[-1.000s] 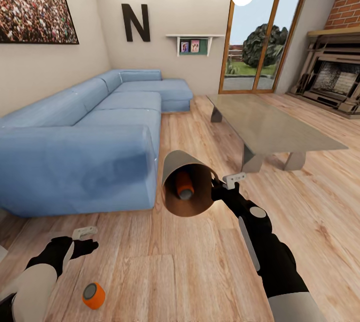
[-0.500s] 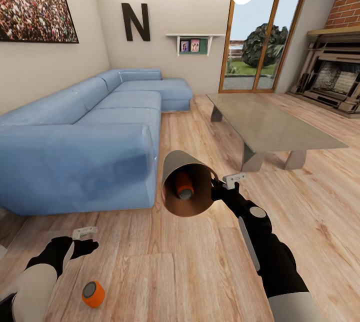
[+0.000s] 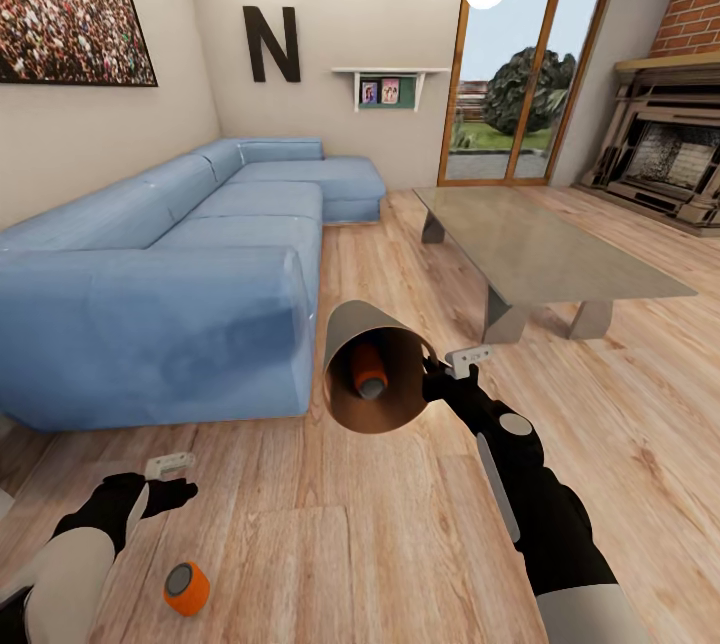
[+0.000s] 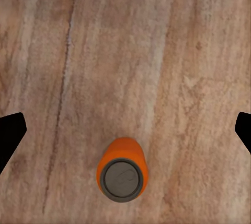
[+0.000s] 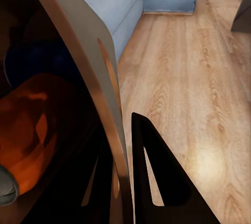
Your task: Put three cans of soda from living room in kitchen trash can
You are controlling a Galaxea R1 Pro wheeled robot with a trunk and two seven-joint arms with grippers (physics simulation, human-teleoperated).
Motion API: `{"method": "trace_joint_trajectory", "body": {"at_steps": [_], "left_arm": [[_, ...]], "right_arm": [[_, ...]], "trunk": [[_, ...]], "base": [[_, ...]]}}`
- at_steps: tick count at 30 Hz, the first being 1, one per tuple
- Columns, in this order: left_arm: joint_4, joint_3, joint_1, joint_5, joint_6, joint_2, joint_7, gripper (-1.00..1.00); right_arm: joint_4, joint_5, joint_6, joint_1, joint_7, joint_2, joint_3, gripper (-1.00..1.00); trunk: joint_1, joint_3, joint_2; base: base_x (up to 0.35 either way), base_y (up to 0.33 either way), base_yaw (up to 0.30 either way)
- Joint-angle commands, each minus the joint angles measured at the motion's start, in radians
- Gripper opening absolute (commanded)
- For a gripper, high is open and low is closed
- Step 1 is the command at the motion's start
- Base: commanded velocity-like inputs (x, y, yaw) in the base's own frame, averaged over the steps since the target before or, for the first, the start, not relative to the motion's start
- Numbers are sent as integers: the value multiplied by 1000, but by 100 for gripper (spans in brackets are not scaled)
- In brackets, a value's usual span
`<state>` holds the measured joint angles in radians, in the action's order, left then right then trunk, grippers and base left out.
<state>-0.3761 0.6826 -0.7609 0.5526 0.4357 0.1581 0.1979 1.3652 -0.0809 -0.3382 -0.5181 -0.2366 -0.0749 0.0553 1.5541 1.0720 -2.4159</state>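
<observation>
Living room, seen from the head camera. The blue sofa (image 3: 170, 274) bounds the left side; its near end stands just left of the trash can (image 3: 372, 379). The glass low table (image 3: 540, 259) occupies the right middle, its tabletop bare. Between sofa and table a strip of wood floor (image 3: 400, 524) runs toward the far glass door (image 3: 520, 74); the near floor lies open on both sides of the arms.

The right claw (image 5: 121, 172) pinches the trash can's rim, one finger inside the wall and one outside, holding the bin tipped with its mouth facing the camera. One orange soda can (image 3: 368, 369) lies inside it; a dark blue shape (image 5: 36, 59) sits deeper in.

The left claw (image 3: 168, 482) hangs spread wide above the floor, touching nothing. A second orange soda can (image 4: 122, 169) lies on the floor at near left, between the finger tips in the wrist view.
</observation>
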Motion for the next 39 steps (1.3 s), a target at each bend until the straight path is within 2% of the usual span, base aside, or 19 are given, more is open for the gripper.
{"method": "trace_joint_trajectory", "body": {"at_steps": [1, 8, 20, 27, 39], "left_arm": [[0, 0, 0, 0, 0, 0, 0, 100], [-1, 0, -1, -2, 0, -6, -10, 100], [0, 0, -1, -1, 0, -9, -15, 100], [0, 0, -2, 0, 0, -14, -15, 100], [0, 0, -2, 1, 0, -15, -15, 100]], "right_arm": [[1, 10, -1, 0, -6, 0, 0, -100], [1, 10, -1, 0, -6, 0, 0, -100], [1, 9, -1, 0, -6, 0, 0, -100], [1, 10, -1, 1, -6, 0, 0, -100], [0, 10, -1, 1, -6, -1, 1, -100]], "trunk": [[0, 0, 0], [0, 0, 0], [46, 37, -84], [49, 65, -86], [49, 65, -86]], "base": [[0, 0, 0], [0, 0, 0], [0, 0, 0], [0, 0, 0], [0, 0, 0]]}}
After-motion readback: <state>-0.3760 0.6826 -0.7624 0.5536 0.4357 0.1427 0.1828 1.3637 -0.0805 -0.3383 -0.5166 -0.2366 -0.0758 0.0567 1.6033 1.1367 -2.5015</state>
